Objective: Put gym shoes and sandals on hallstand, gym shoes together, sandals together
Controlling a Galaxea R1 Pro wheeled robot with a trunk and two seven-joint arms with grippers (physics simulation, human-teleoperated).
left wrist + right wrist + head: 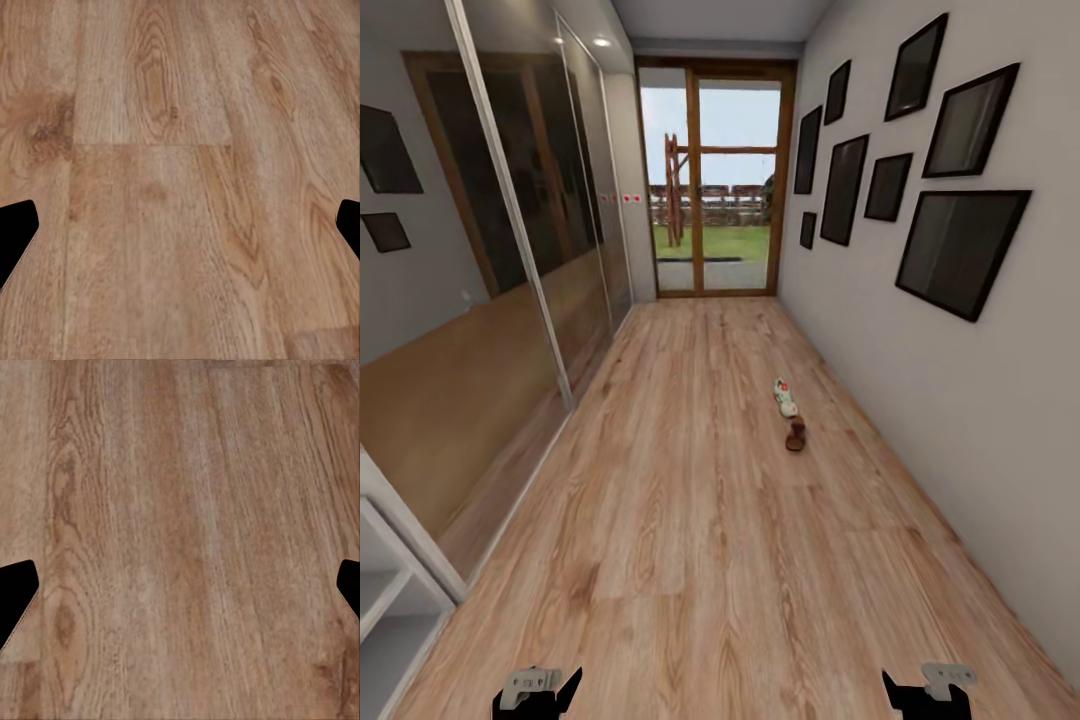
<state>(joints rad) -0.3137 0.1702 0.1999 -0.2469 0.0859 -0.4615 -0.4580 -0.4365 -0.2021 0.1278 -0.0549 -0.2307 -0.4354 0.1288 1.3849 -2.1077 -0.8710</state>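
Observation:
Far down the corridor floor (700, 520), close to the right wall, lies a white gym shoe (787, 397) with a red-orange tongue. A brown sandal (795, 435) sits just nearer than it. A corner of the pale-grey hallstand (385, 590), with open shelves, shows at the lower left. My left gripper (540, 690) and right gripper (930, 690) hang low at the near edge, well short of the shoes. In the left wrist view my left gripper (180, 225) is open over bare planks. In the right wrist view my right gripper (180, 585) is likewise open, with nothing held.
Mirrored sliding wardrobe doors (510, 280) line the left side. The right wall (920, 400) carries several dark picture frames. A glazed wooden door (715, 180) closes the far end. A wide stretch of plank floor lies between me and the shoes.

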